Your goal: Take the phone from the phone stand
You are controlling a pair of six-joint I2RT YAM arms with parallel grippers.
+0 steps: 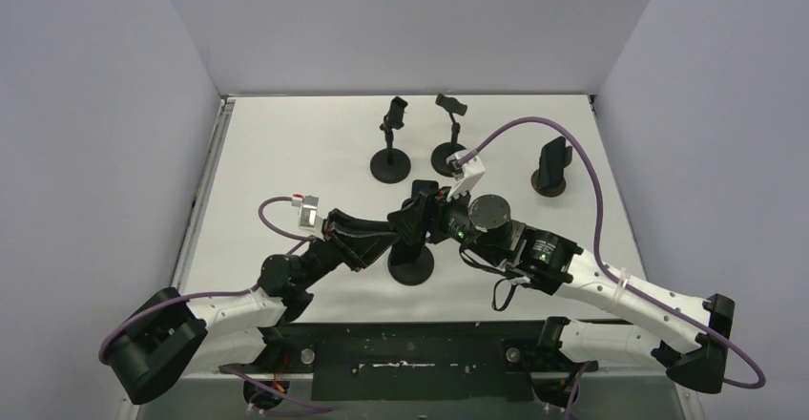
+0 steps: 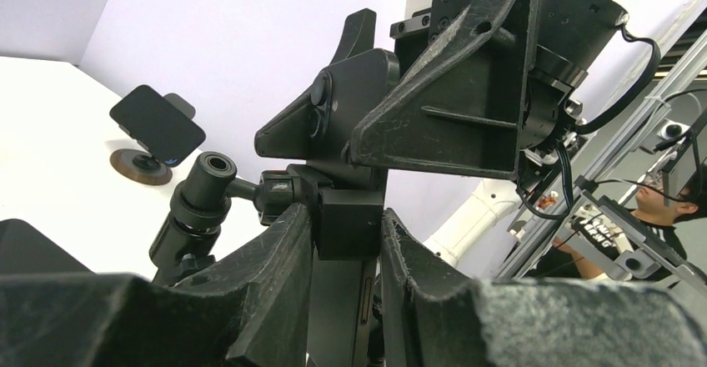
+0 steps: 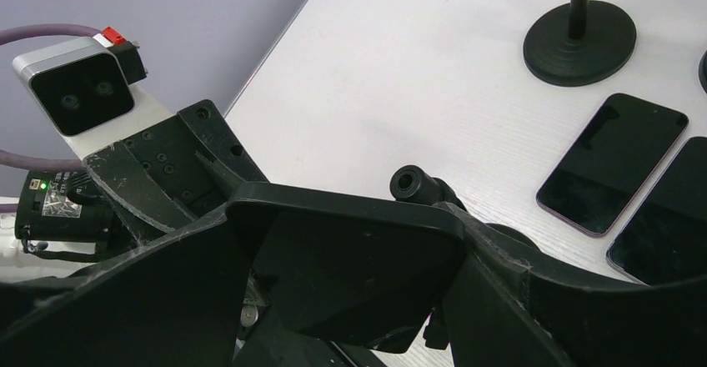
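Sitting on the phone stand (image 1: 411,269) by the middle of the surface's (image 1: 286,153) near edge, the phone (image 3: 350,258) was pinched by the closed right claw (image 1: 437,212), the stand's phone holder clamped by the left claw (image 2: 346,227). A straight pull, with the stand braced, was judged best.

Overhead, the left arm's black two-finger gripper (image 1: 404,231) and the right arm's black gripper (image 1: 431,208) meet over the black round-based phone stand (image 1: 411,267), blocking its head from view. The black slab smartphone (image 3: 350,267) shows only in part from the right wrist, its lower edge behind the fingers. A dark glossy phone (image 3: 667,217) lying flat runs off that frame's right edge. A person (image 2: 667,204) is cropped in the left wrist view.
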